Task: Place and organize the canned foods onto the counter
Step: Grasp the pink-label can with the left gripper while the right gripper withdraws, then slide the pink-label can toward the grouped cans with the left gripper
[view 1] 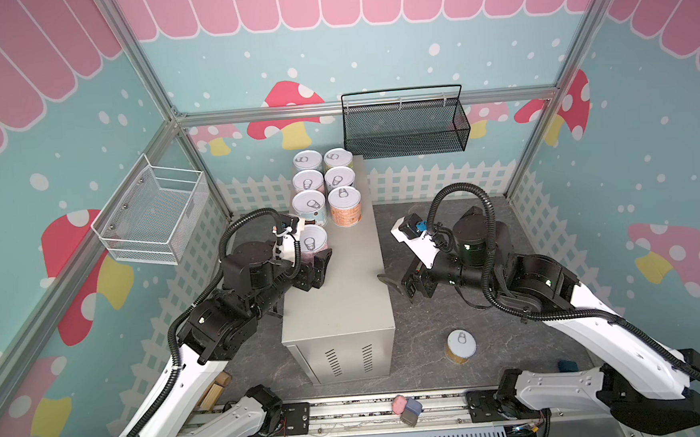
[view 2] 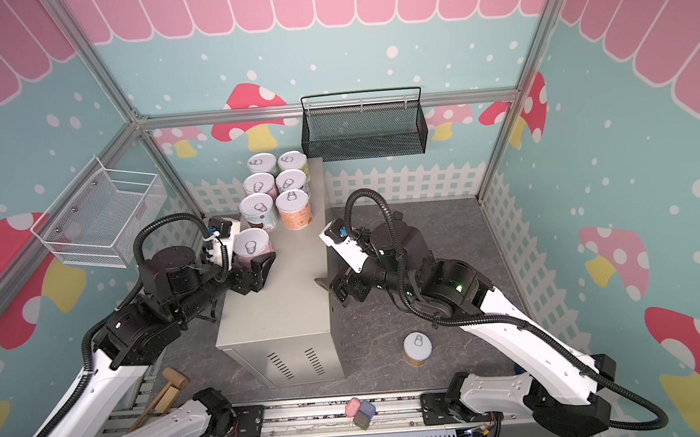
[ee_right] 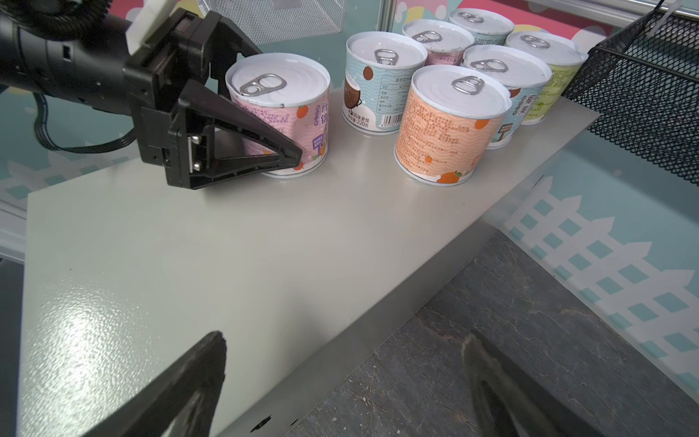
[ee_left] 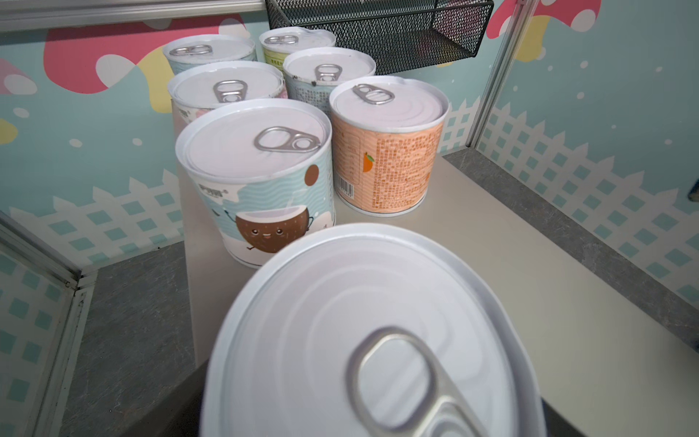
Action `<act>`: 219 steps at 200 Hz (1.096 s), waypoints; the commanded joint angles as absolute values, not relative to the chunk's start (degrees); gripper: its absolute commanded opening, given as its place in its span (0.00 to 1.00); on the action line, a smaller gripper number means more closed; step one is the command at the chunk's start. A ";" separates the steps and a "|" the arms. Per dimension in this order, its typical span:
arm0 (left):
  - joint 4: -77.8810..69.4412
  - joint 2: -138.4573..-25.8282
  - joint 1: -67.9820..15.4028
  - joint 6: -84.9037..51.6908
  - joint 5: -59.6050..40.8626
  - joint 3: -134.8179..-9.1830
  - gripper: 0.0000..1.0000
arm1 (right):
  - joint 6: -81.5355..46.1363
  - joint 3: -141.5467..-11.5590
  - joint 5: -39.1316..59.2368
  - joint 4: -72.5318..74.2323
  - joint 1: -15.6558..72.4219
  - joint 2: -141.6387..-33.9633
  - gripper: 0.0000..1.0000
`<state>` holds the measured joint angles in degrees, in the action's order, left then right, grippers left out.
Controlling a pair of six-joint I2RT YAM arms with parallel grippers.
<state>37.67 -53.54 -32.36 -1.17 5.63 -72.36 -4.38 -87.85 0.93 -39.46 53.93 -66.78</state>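
Observation:
Six cans [view 1: 325, 187] stand in two rows at the far end of the counter [view 1: 337, 312], also shown in the left wrist view [ee_left: 257, 178]. A pink can [view 1: 313, 240] [ee_right: 280, 109] stands upright on the counter just in front of them. My left gripper [view 1: 316, 255] straddles it, one finger [ee_right: 242, 143] on each side; I cannot see whether they touch it. Its lid [ee_left: 359, 321] fills the lower middle of the left wrist view. My right gripper [ee_right: 342, 340] [view 1: 389, 281] is open and holds nothing, over the counter's right edge. A yellow-labelled can [view 1: 461, 346] stands on the floor.
A black mesh basket [view 1: 403, 127] hangs on the back wall just past the cans. A white wire basket [view 1: 152, 215] hangs on the left wall. A wooden mallet [view 2: 171, 388] lies at the front left. Small pink and blue blocks [view 1: 405, 405] sit on the front rail.

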 commanded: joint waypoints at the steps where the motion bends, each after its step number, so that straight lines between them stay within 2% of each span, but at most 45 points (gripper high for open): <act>1: 36.10 -54.15 -30.78 0.41 1.71 -72.33 0.87 | -4.34 -86.84 0.88 -38.06 53.61 -66.97 0.98; 151: 33.29 -58.01 -25.49 1.18 -5.09 -73.08 0.81 | -3.68 -85.42 0.08 -36.65 53.12 -67.59 0.98; 188: 33.29 -55.12 -25.40 0.49 -4.71 -71.60 0.92 | -3.91 -84.26 0.44 -36.17 52.91 -66.79 0.98; 219: 34.02 -52.59 -25.44 0.79 -4.48 -69.52 0.92 | -3.95 -83.89 0.59 -35.97 52.70 -66.35 0.98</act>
<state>33.93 -54.52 -25.82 0.21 -4.14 -71.22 -4.34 -84.53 0.47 -37.15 53.21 -67.92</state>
